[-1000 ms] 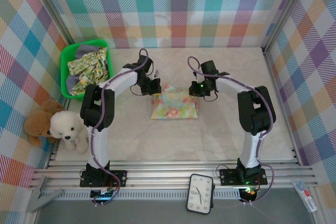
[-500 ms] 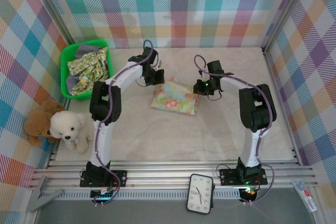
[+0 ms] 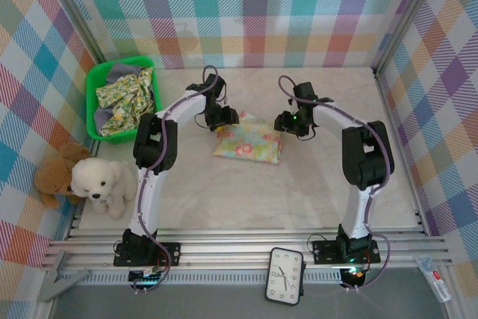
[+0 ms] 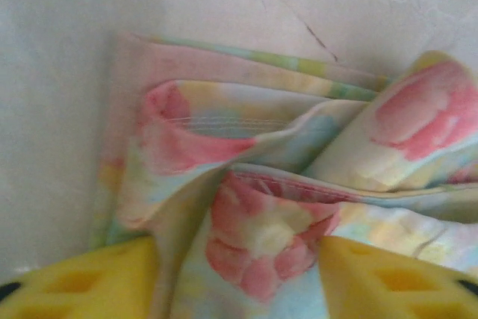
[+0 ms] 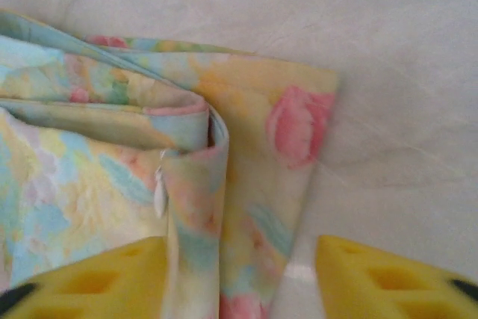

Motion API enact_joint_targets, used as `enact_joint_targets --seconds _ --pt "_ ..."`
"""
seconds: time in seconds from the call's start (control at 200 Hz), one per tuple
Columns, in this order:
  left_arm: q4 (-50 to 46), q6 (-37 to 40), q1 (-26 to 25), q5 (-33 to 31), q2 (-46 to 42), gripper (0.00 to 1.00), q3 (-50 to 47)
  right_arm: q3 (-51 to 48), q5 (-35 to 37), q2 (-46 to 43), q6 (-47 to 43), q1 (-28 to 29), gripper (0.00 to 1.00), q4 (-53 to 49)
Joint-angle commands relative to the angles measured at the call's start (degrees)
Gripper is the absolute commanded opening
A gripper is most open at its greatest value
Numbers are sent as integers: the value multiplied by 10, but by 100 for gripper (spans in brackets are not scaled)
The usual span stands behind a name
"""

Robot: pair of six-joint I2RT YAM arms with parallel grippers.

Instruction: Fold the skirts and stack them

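Centrally, a soft pastel floral skirt (image 3: 248, 140) lies folded into a puffy rectangle on the pale marbled table (image 3: 314, 184). The left gripper (image 3: 222, 117) and right gripper (image 3: 287, 123) hang at its far corners, yellow fingers (image 4: 373, 274) spread apart, clamping nothing. Layered, stitched hems bunch between them. More crumpled skirts (image 3: 128, 95) fill a green plastic basket (image 3: 92, 113).
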Motion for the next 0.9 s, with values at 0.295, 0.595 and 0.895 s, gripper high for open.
enact_joint_targets --seconds 0.295,0.595,0.895 --pt "3 -121 49 -64 -238 98 -120 159 68 38 35 155 99 -136" --pt "50 -189 152 -151 -422 100 -318 333 128 191 -12 191 99 -297" --pt "37 -187 214 -198 -501 100 -371 332 176 245 -140 158 99 -397"
